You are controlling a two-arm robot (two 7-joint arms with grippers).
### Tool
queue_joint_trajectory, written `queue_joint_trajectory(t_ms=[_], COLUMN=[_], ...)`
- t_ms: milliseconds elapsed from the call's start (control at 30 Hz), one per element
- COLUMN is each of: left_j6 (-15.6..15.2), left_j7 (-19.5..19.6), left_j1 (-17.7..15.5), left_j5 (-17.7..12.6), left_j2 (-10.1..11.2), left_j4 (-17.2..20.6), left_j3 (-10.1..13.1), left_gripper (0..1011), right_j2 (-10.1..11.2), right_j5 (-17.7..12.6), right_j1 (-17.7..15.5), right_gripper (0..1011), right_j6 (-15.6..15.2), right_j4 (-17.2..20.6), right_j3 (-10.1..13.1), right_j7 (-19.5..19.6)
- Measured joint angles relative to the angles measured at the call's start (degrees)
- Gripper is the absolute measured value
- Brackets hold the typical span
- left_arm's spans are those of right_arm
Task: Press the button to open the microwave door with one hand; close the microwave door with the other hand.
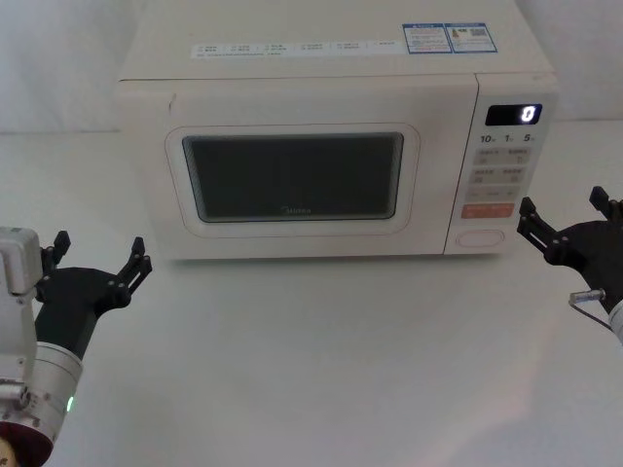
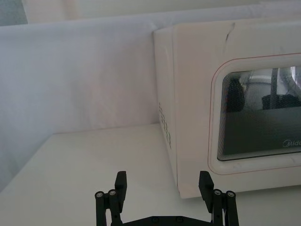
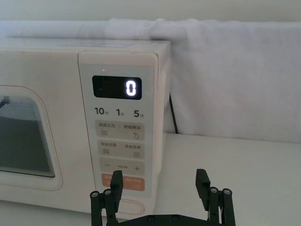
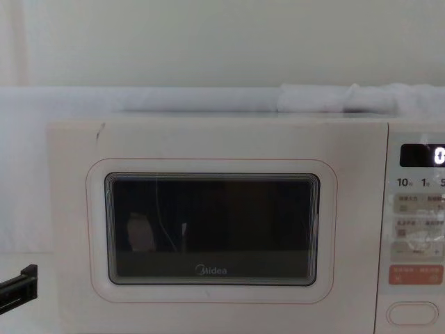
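Two black grippers hover in front of the microwave (image 1: 336, 146), one off each lower front corner, and neither touches it. The microwave stands on a white surface (image 1: 321, 360) with its microwave door (image 1: 297, 180) shut flush against the body; the dark window and Midea logo face the robot. To the right of the door sits the control panel, whose display (image 3: 117, 87) reads 0. The button (image 1: 480, 237), a wide cream pill, is the lowest key on that panel, just beneath the orange-red key (image 1: 487, 210).

The right gripper (image 1: 565, 219) hangs just right of the microwave's lower right corner, level with the button and apart from it; its jaws are spread and hold nothing. In the right wrist view its fingertips (image 3: 115, 181) frame the panel's bottom edge.

The left gripper (image 1: 100, 258) hangs near the microwave's lower left corner, above the surface, jaws likewise parted and empty. In the left wrist view it faces the left front corner of the microwave, with the window off to one side.
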State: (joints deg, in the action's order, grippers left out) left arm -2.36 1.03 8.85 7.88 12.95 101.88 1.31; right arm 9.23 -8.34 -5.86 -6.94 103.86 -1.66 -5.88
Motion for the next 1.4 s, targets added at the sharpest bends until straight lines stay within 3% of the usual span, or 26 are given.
queue_joint_trajectory(t_ms=[1400], left_j6=[0.0], left_j7=[0.0], left_j1=[0.0], left_j5=[0.0], left_j2=[0.0], left_j4=[0.0], left_j3=[0.0], left_gripper=[1001], right_j2=[0.0], right_j5=[0.0], right_j1=[0.0], right_gripper=[1000], right_j6=[0.0], right_j4=[0.0], right_j3=[0.0], right_j7=[0.0])
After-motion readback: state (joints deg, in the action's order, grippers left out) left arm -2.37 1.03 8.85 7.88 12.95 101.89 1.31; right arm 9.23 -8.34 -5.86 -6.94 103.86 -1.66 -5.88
